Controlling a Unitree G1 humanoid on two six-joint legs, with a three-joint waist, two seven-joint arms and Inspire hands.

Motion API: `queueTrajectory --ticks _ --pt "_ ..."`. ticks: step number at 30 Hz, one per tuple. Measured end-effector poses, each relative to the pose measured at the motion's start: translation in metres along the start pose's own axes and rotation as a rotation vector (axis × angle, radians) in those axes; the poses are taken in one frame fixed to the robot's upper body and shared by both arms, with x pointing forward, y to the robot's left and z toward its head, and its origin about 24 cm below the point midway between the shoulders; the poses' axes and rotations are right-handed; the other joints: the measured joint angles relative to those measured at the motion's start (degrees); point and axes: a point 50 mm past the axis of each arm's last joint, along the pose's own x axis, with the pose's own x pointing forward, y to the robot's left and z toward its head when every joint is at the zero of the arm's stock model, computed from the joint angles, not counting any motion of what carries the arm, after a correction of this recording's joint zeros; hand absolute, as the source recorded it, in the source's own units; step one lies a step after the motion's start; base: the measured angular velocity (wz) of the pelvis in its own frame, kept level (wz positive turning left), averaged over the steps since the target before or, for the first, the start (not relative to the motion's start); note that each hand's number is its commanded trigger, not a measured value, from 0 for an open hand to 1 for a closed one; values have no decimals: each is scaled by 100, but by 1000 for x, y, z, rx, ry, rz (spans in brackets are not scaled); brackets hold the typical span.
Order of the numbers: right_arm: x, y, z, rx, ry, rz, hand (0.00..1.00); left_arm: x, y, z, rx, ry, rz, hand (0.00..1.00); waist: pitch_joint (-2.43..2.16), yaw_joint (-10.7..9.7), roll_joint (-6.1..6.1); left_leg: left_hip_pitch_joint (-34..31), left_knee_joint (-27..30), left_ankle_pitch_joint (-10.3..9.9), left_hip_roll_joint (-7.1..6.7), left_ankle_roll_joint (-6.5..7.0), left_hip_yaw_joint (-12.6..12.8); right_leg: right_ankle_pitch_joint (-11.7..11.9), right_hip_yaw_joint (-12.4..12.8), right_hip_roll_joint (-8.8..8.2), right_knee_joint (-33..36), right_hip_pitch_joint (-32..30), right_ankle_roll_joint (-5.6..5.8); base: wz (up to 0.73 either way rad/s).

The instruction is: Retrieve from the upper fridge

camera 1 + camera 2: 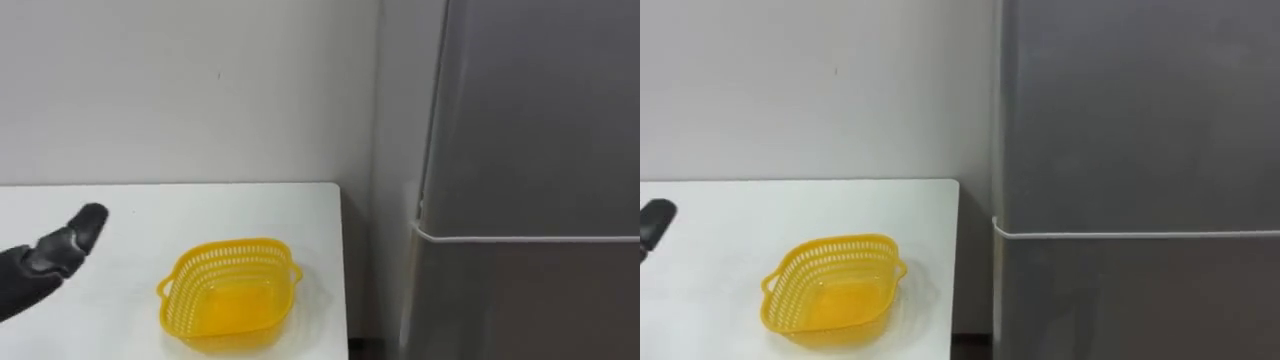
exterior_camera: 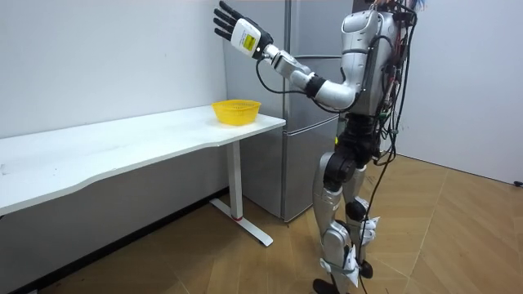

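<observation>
Grey metal fridge [image 1: 530, 120] takes up the right side of my head views. It is smooth and matte, and a thin pale seam runs straight across between the upper door and the lower door [image 1: 520, 300]. Both doors are closed flat. The upper compartment, which is the one I am after, sits above that seam, and I cannot tell what is behind its door.

White surface [image 1: 200, 210] butts up just beside the fridge. It has a smooth top and a square end edge, and the room view shows it on a white leg. Near that end sits a yellow basket [image 1: 232, 249] of plastic lattice, roughly square with rounded corners and small lugs on its rim. It is upright, and I see nothing in it.

Left hand [image 1: 60, 250] is black. It comes in from the lower left above the surface, well apart from the basket. The room view shows it raised high with fingers straight and spread, holding nothing.

Robot stands upright on the wood floor, facing the fridge at the end of the surface. Plain white wall [image 1: 180, 90] is behind.
</observation>
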Motion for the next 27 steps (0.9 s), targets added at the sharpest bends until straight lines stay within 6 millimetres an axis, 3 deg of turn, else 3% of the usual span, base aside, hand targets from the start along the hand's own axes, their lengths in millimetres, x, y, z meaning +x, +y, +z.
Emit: queueTrajectory --ticks 6,22,27 --pt "1 -3 4 6 3 9 0 12 -20 2 28 -9 -204 0 -29 -208 101 9 -10 1 2 -1 17 0 11 2 -5 11 0 -1" --pt "3 -3 11 11 6 9 0 18 -49 0 56 39 -478 0 -8 -526 103 100 -96 7 17 -4 121 0 157 20 -13 23 0 -4" --pt "4 -3 14 11 16 9 0 20 -71 -2 20 40 -585 0 -2 -652 101 100 -95 7 16 -4 148 0 158 17 -8 20 0 0"
